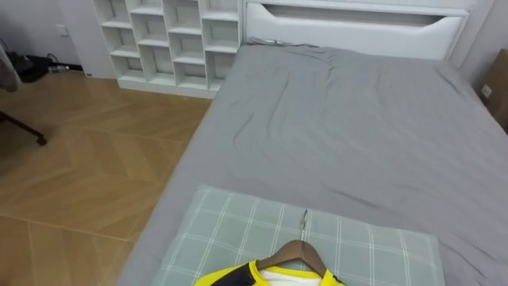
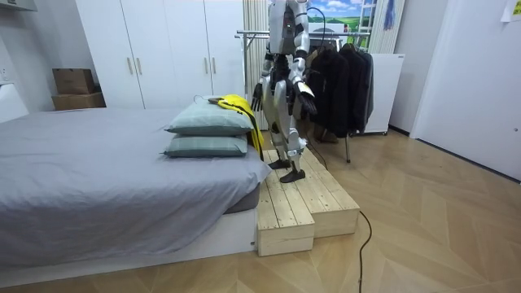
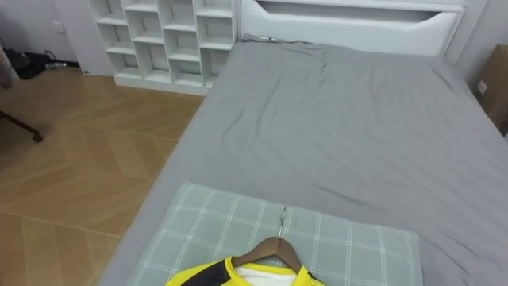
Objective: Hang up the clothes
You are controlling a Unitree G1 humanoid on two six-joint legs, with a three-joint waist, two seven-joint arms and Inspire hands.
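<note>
A yellow shirt with dark trim lies on a wooden hanger on a green checked pillow at the near end of the bed. The hanger's metal hook points up the bed. In the room view I stand on a wooden platform beside two stacked pillows, with the yellow shirt on top. My left hand and right hand hang at hip height, fingers relaxed and holding nothing, a short way from the shirt.
The grey bed stretches away to a white headboard. White cube shelves stand at the far left over wood floor. A clothes rack with dark garments stands behind me, with white wardrobes beside it.
</note>
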